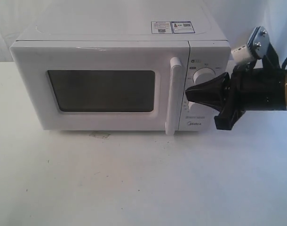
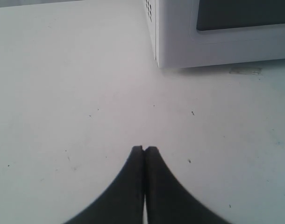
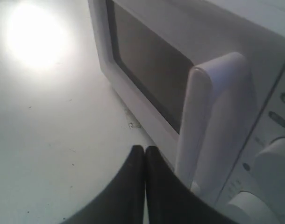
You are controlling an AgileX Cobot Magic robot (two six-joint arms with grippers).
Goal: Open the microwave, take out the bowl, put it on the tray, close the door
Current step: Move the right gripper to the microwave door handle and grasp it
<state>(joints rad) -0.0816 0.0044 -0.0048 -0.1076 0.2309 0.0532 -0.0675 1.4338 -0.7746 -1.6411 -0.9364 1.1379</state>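
Note:
The white microwave [image 1: 120,35] stands at the back of the table with its door [image 1: 101,120] closed; the dark window [image 1: 102,90] hides the inside. The bowl is not visible and no tray is in view. My right gripper [image 1: 187,92] is shut with nothing in it, its black tips just right of the tall white bar handle [image 1: 173,96] and in front of the knobs [image 1: 203,75]. In the right wrist view the gripper [image 3: 145,148] sits close beside the handle [image 3: 212,121]. My left gripper [image 2: 144,149] is shut and empty above bare table, off the microwave's corner [image 2: 157,37].
The white table [image 1: 134,179] stretches in front of the microwave. A small scuff mark [image 1: 100,135] lies just under the door's lower edge. A bright light glare [image 3: 35,32] falls on the table in the right wrist view.

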